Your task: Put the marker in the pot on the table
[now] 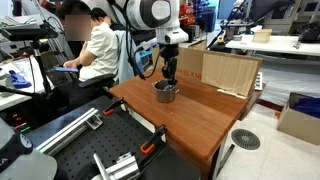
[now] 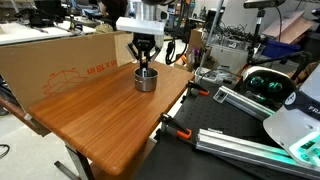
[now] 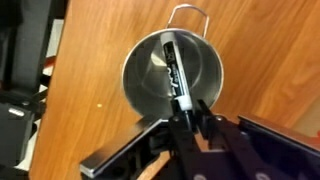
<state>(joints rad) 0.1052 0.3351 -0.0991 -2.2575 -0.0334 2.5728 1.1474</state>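
Cluttered lab space surrounds the large, smooth, reddish-brown wooden table [image 1: 190, 115]. A tall sheet of brown cardboard [image 2: 60, 62] stands along its far edge, and a seated person in a white shirt [image 1: 95, 45] is beyond its left corner in an exterior view. On the tabletop stands the small round silvery-grey metal pot [image 2: 146, 80], and the black two-fingered claw [image 2: 146, 62] hangs directly above it in both exterior views.

In the wrist view the claw [image 3: 190, 112] is closing on the slim, nearly black marker [image 3: 176, 72], around its near end. The rest of the stick slants down through the pot's mouth. Whether its far tip touches the shiny floor cannot be told. The marker is therefore inside the rim but not yet gripped.

The carrying has not begun, and the step in hand is the grasp. The next move calls for closing the fingers fully on the marker. The claw should then lift straight up so that nothing catches the rim or the thin wire handle [image 3: 190, 12] on the pot's far side.

The marker has a glossy dark barrel with a pale streak along it, and it is about as long as the pot is wide. In the first exterior view it is hard to pick out.
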